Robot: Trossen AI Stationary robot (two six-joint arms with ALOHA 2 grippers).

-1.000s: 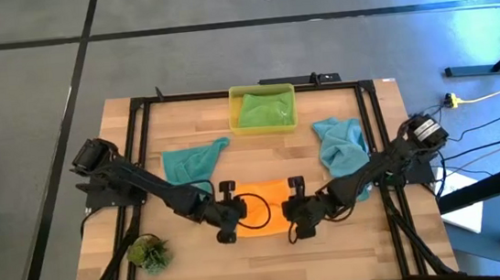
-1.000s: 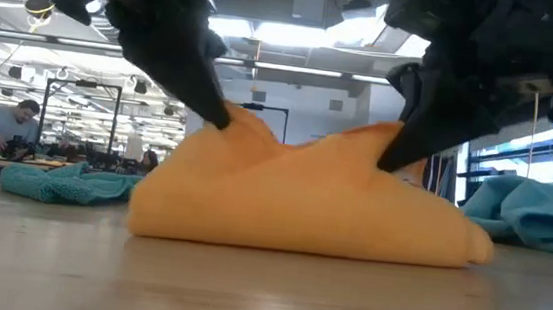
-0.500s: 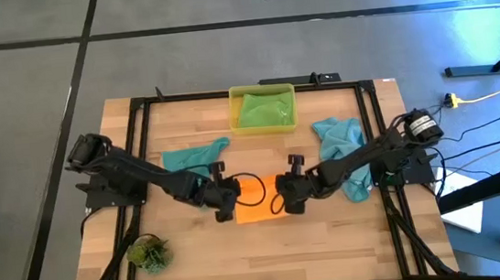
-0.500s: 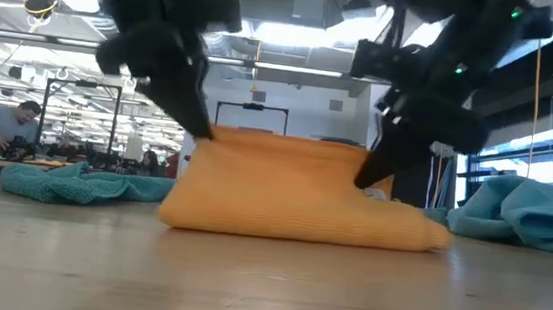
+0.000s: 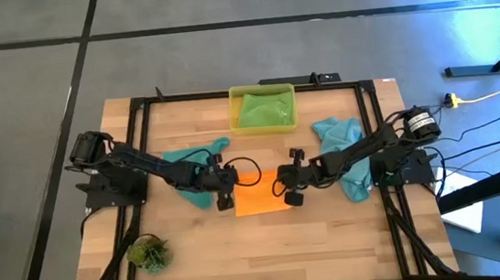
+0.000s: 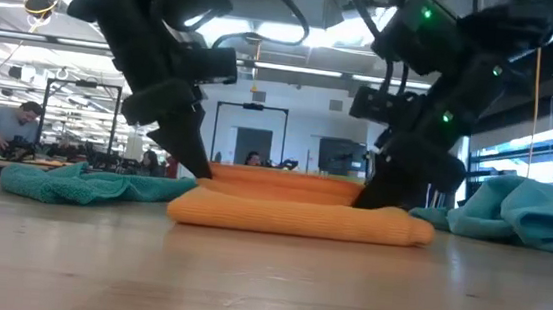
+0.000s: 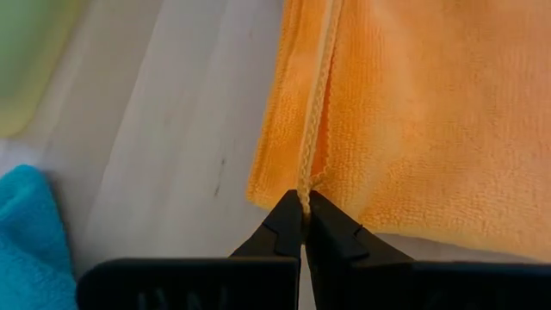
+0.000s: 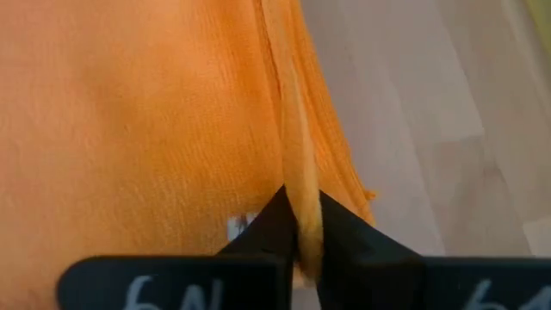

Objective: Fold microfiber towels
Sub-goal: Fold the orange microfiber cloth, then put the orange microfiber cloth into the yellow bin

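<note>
The orange towel (image 5: pixel 261 194) lies folded in two on the table's middle; in the low view (image 6: pixel 296 215) its upper layer's far edge is still held up between the grippers. My left gripper (image 5: pixel 233 189) is shut on its left end and my right gripper (image 5: pixel 284 188) on its right end. One teal towel (image 5: pixel 193 167) lies crumpled behind my left arm, the other teal towel (image 5: pixel 343 154) lies heaped at the right. The green towel (image 5: pixel 264 110) lies in the yellow bin (image 5: pixel 234 94) at the far edge. My left gripper pinches the left corner of the orange towel's hemmed edge (image 7: pixel 304 191) between its two fingers, which slant down from the table's left. The upper layer's held edge is low over the lower one. My right gripper pinches the right end of the towel's turned-over edge (image 8: pixel 300 209) between its two fingers, slanting down from the table's right. That edge is still held a little above the lower layer.
A small green plant tuft (image 5: pixel 149 252) stands at the near left. A black frame (image 5: pixel 137 114) runs around the table. Bare wood (image 5: pixel 270 248) lies near of the orange towel. People sit in the room beyond the table (image 6: pixel 3 126).
Both grippers have gone toward the table's far edge and down, carrying the orange towel's near edge over its far part. The towel, first raised in two peaks, is folded over and its upper edge is still held up off the lower layer.
</note>
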